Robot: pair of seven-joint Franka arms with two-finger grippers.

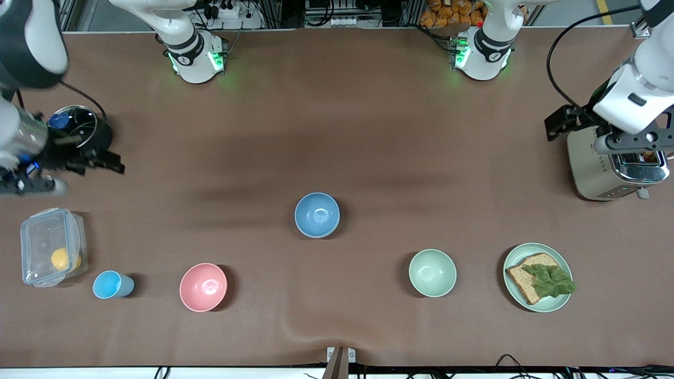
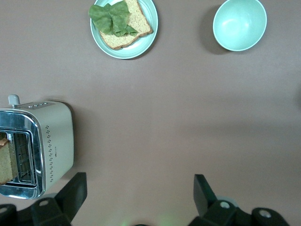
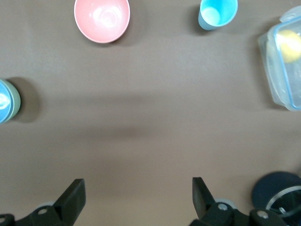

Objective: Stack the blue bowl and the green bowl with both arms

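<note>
The blue bowl [image 1: 317, 213] stands at the table's middle. In the right wrist view the blue bowl [image 3: 3, 101] has a thin dull sage-green rim around it, its own outer wall. My left gripper [image 1: 563, 123] hangs open and empty beside the toaster, over bare table [image 2: 138, 193]. My right gripper [image 1: 102, 162] hangs open and empty beside the black pot, over bare table [image 3: 137, 195]. Both are well away from the bowls.
The mint-green bowl [image 1: 432, 272] and a plate [image 1: 513, 300] with bread and lettuce stand nearer the front camera. A pink bowl [image 1: 203, 287], a light-blue cup [image 1: 112, 285], a clear lidded box [image 1: 50, 247], a black pot [image 1: 79, 129] and a toaster [image 1: 613, 168] stand around.
</note>
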